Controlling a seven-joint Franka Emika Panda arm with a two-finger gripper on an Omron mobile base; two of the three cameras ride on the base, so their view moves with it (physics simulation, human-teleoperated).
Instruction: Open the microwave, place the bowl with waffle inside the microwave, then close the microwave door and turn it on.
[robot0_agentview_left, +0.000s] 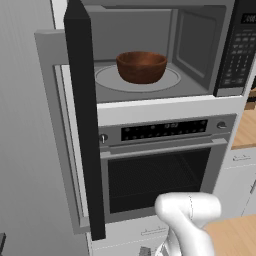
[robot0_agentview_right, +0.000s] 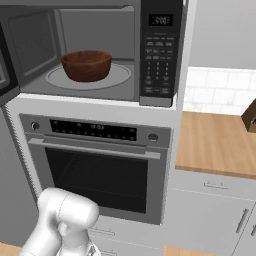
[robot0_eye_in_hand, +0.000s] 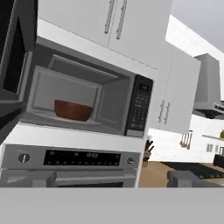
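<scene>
bowl (robot0_agentview_left: 141, 67) centred on turntable (robot0_agentview_left: 105, 79), microwave door (robot0_agentview_left: 84, 120) swung wide, claw spread wide

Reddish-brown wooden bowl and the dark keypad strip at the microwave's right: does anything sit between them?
Nothing sits there. In the right base view, the reddish-brown wooden bowl rests on the round glass turntable; only bare glass and grey cavity floor reach the dark keypad strip.

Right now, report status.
Gripper open, holding nothing. Bowl on the turntable inside the microwave. Door wide open, not yet shut. Nothing in the way.
</scene>
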